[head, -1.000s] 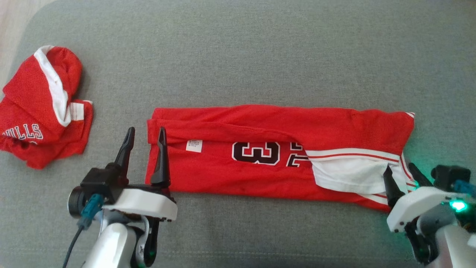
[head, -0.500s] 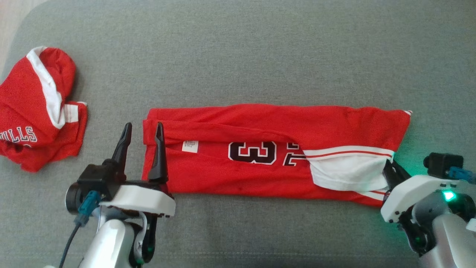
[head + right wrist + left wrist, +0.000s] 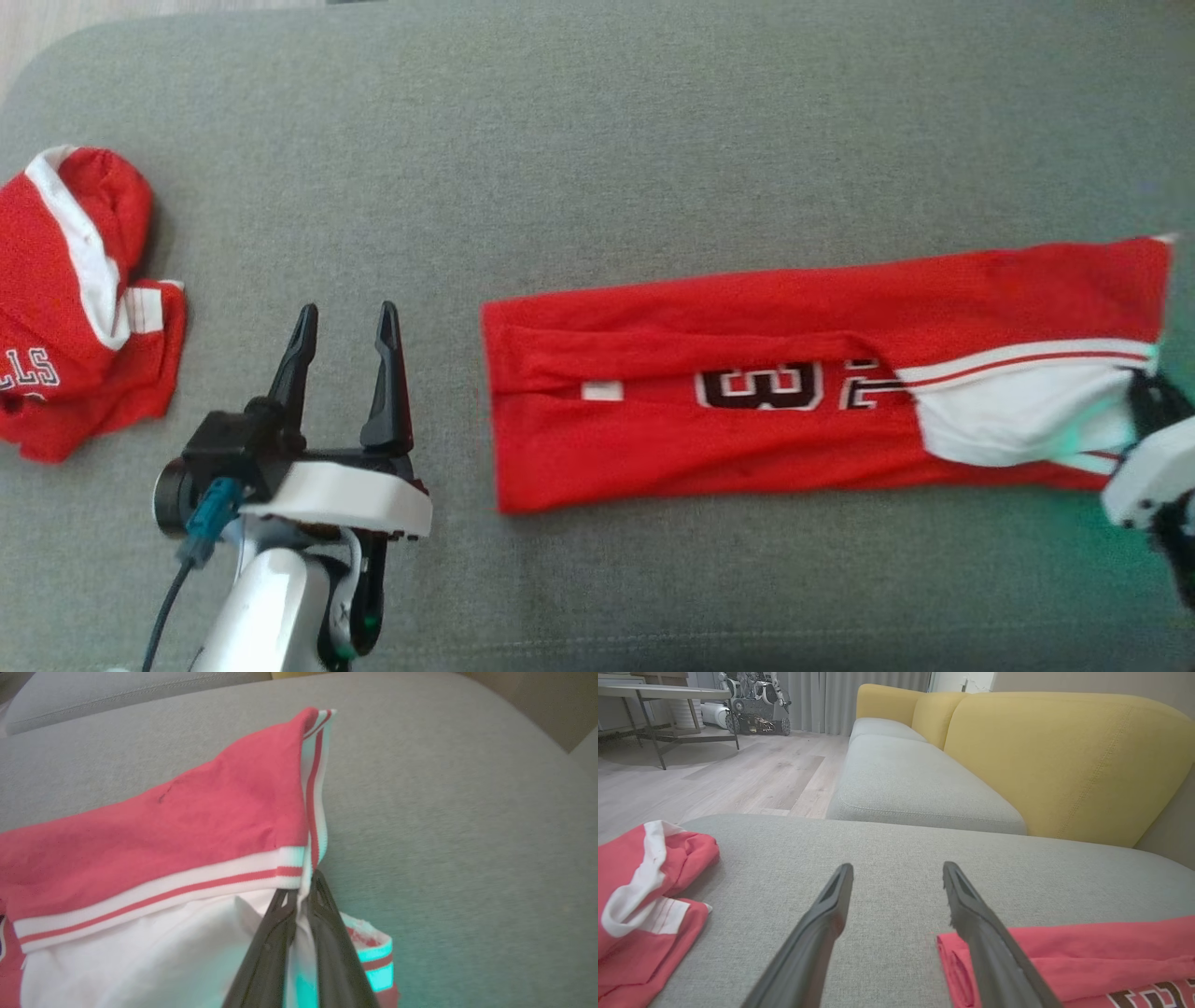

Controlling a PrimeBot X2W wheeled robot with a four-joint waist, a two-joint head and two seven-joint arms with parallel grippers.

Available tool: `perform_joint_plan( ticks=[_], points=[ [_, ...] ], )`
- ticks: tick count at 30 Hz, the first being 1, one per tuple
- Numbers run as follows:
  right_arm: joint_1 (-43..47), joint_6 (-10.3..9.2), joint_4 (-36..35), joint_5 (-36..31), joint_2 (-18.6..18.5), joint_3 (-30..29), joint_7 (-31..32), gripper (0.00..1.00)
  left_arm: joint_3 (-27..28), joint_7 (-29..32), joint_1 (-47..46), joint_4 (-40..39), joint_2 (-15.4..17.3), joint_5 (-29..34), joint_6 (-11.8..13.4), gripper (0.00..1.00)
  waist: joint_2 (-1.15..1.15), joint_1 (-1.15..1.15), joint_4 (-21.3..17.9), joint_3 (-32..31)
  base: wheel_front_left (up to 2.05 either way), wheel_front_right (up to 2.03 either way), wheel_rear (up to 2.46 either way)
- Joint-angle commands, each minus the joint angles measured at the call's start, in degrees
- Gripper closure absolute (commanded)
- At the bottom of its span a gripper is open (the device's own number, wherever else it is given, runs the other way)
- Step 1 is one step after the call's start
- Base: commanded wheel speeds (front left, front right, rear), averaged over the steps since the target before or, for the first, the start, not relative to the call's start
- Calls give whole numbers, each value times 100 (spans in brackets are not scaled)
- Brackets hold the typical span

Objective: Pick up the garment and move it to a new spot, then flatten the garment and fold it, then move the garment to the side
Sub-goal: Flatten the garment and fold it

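Note:
The garment point(image 3: 747, 448) is a red jersey with black-and-white numerals and a white panel, folded into a long strip across the grey cushion point(image 3: 597, 140). My right gripper point(image 3: 1146, 392) is shut on its white-trimmed right end; in the right wrist view the fingers point(image 3: 327, 933) pinch the striped edge of the garment point(image 3: 187, 826). My left gripper point(image 3: 342, 322) stands open over bare cushion, left of the garment's left end. In the left wrist view my left gripper point(image 3: 896, 872) holds nothing, and the garment's red end point(image 3: 1064, 956) lies beside its right finger.
A second red-and-white jersey point(image 3: 65, 308) lies crumpled at the cushion's left edge, also the jersey point(image 3: 640, 896) in the left wrist view. A yellow sofa back point(image 3: 1064, 760) and more grey seats point(image 3: 915, 784) stand beyond; wooden floor point(image 3: 714, 774) lies to the left.
My right gripper closed on the garment's right end and dragged the whole strip to the right. The garment's left end now lies clear of my left gripper, which stayed open.

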Motion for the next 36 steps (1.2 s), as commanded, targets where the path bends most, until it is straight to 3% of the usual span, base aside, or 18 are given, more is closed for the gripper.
perform_joint_plan(
  ticks=[1, 9, 16, 20, 27, 36],
  points=[
    [-7, -6, -297, 48, -254, -70, 55, 100, 205, -69, -100, -208, 21, 81, -39, 0, 0, 0, -29, -29, 0, 0, 0],
    [-16, -6, -1225, 243, -134, 236, 398, 100, 238, -70, -8, -186, -16, 100, -65, 0, 0, 0, -114, -168, 0, 0, 0],
    [-127, -6, -2500, 1155, 385, 1217, 1204, 100, 215, -70, 8, -158, -14, 122, -127, 0, 0, 0, -67, -258, 0, 0, 0],
    [-229, -6, -2749, 1563, 726, 1937, 1460, 100, 185, -70, 8, -142, -24, 129, -149, 0, 0, 0, 60, -279, 0, 0, 0],
    [-427, -6, -2032, 2032, 1181, 2996, 1190, 100, 118, -70, -7, -99, -71, 121, -176, 0, 0, 0, 393, -219, 0, 0, 0],
    [-1041, -6, -592, 2434, 1289, 3869, 236, 100, 85, -70, -124, -70, -124, 128, -212, 0, 0, 0, 710, 46, 0, 0, 0]
  ],
)
